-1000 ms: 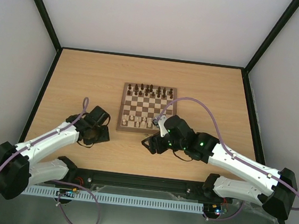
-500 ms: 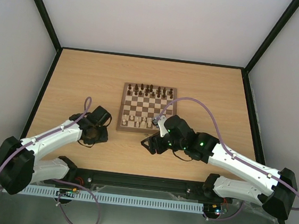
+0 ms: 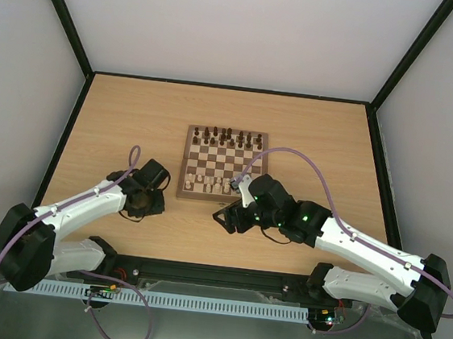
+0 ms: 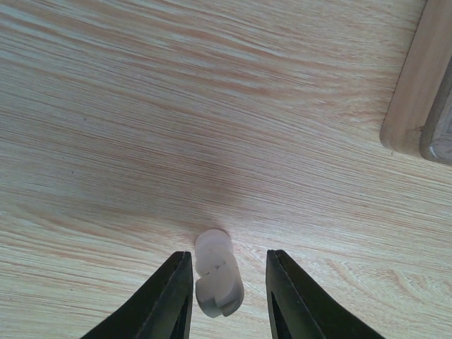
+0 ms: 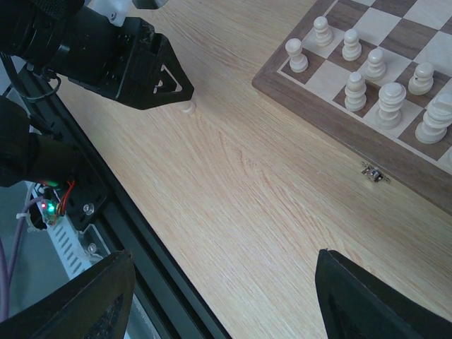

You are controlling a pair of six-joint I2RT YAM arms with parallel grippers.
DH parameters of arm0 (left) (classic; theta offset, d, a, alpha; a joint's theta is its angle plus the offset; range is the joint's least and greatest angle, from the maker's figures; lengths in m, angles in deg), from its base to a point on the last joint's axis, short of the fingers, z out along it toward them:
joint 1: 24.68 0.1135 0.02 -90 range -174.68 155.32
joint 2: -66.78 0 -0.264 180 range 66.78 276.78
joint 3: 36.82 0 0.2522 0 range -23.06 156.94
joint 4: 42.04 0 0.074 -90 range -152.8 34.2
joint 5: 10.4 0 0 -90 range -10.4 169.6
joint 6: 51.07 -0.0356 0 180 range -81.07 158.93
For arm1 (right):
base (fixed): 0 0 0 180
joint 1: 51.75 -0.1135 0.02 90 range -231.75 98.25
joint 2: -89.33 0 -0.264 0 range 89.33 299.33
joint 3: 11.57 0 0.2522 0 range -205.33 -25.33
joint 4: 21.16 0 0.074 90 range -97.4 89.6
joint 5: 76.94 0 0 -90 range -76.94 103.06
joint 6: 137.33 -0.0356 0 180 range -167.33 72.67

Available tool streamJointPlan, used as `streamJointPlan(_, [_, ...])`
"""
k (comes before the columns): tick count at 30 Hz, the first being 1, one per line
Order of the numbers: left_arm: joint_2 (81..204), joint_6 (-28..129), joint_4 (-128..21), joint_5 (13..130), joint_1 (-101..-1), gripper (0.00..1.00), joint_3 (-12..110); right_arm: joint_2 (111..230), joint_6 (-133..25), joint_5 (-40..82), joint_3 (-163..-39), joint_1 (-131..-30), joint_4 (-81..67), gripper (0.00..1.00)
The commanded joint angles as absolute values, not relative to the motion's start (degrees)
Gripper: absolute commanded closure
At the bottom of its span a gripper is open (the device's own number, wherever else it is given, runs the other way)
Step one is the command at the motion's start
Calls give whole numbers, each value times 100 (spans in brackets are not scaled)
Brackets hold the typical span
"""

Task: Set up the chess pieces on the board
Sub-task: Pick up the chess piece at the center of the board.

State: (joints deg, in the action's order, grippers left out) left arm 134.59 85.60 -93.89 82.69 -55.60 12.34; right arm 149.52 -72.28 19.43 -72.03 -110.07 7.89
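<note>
A pale chess piece [image 4: 217, 274] stands upright on the bare table, left of the board [image 3: 185, 162]. My left gripper [image 4: 227, 258] straddles it. The left finger is at the piece and a gap shows on the right side. From the right wrist view, the same piece [image 5: 187, 107] peeks out under the left gripper [image 5: 145, 67]. Several pale pieces [image 5: 353, 63] stand on the board's near rows [image 3: 208, 185]. My right gripper [image 3: 229, 218] hovers open over bare table in front of the board, with nothing between its fingers [image 5: 374, 296].
Dark brown pieces [image 3: 228, 136] fill the board's far rows. The board's corner [image 4: 417, 92] is just right of the left gripper, and its front latch [image 5: 374, 174] faces the arms. The black table rail [image 5: 141, 233] runs along the near edge.
The left gripper's jaws have narrowed around the standing piece, and the left arm has edged slightly towards the board. The right arm has not moved.
</note>
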Motion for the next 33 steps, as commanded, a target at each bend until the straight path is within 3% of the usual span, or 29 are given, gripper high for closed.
streamJointPlan(1, [13523,8567,-9513,8303,-5544,68,1291,14901,-7238,2003,-7121,-10976,772,29])
streamJointPlan(7, [13460,8586,-9685,8311,-5553,69,1282,14910,-7230,2075,-7113,-10980,755,29])
streamJointPlan(26, [13501,8601,-9937,8307,-5755,97,1449,14892,-7238,2103,-7084,-10976,741,29])
streamJointPlan(33, [13604,8647,-10133,8452,-5966,98,1834,14884,-7245,2096,-7077,-10976,744,29])
